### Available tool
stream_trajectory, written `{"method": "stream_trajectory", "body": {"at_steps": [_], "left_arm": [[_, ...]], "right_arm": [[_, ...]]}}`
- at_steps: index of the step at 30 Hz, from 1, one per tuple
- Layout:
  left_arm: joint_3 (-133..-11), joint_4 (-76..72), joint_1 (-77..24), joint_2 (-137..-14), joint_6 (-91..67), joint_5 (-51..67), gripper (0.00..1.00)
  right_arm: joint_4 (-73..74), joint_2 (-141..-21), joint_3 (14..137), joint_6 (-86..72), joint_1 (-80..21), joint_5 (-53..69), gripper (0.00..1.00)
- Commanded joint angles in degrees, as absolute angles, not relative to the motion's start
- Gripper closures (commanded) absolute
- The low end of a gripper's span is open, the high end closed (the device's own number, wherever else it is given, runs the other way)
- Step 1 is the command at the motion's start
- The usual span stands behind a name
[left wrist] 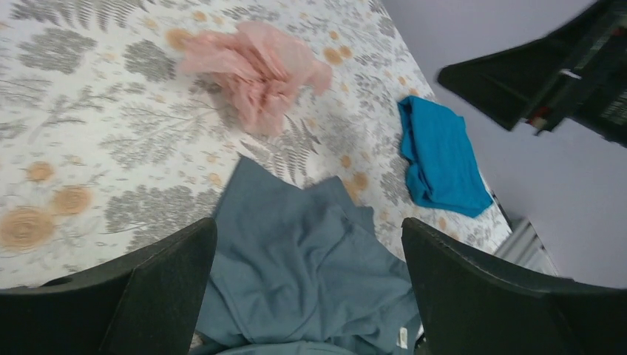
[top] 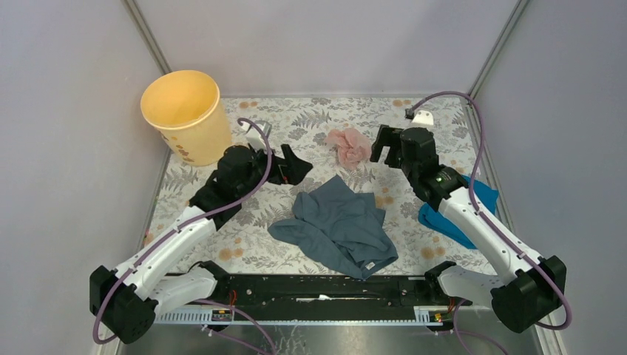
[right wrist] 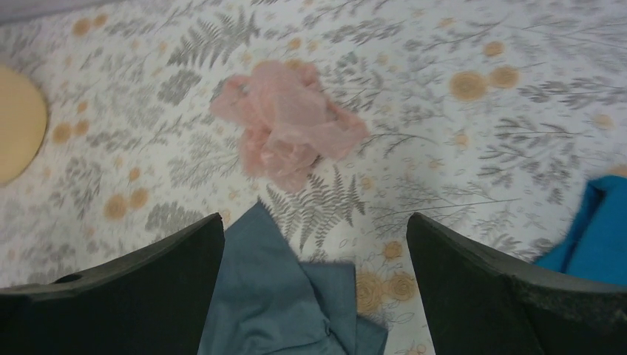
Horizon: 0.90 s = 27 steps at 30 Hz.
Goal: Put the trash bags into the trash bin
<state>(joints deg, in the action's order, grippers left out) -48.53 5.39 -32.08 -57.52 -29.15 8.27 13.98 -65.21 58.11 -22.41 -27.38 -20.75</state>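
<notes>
Pale-pink, wrinkly plastic film, crumpled into a loose heap: that trash bag (top: 349, 146) lies on the floral-patterned table cover (top: 296, 118), toward the far middle. It sits between my two grippers and touches neither. The round yellow-orange plastic bin (top: 185, 111) stands upright at the far left corner, mouth up, well apart from the bag.

My left gripper (top: 296, 166) hangs just left of the bag with its jaws spread wide. Its wrist camera shows the bag beyond the gap and the jaws empty. My right gripper (top: 386, 144) hovers just right of the bag, also wide apart and empty.

Nearer to me, a rumpled grey-blue fabric garment (top: 336, 225) is spread over the middle of the cover. Its far corner comes near the bag, and my right wrist view shows bare cover between them. A folded bright blue cloth (top: 484, 194) lies by the right edge, partly hidden under my right arm.
</notes>
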Motion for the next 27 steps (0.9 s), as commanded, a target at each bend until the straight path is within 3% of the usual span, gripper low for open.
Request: {"method": "stream_trajectory", "body": {"at_steps": [1,4,11,19,23,27], "left_arm": [[-45.3,-3.6,-36.1,-57.6,-31.8,8.2,0.01],[-43.1,-5.8,-37.9,-59.2,-34.4,8.2,0.01],[-42.8,-9.3,-39.5,-67.0,-41.7,9.0,0.01],[-55.2,-8.0,-38.5,-83.4,-43.6,16.1,0.01],[-58.6,-15.1,-36.2,-90.2,-45.7,19.1,0.01],[-62.6,-20.6,-32.4,-99.7,-50.7,21.8,0.01]], "right_arm": [[4.8,-66.4,52.7,-16.9,-27.3,-5.7,0.00],[4.8,-71.4,53.9,-21.2,-26.5,-4.4,0.00],[-16.4,-79.7,47.6,-38.5,-11.7,12.8,0.00],[-31.6,-86.5,42.4,-50.0,-8.5,10.3,0.00],[-50.7,-92.4,36.1,-55.4,-5.5,18.7,0.00],[-57.5,-97.7,36.3,-57.6,-4.8,22.4,0.00]]}}
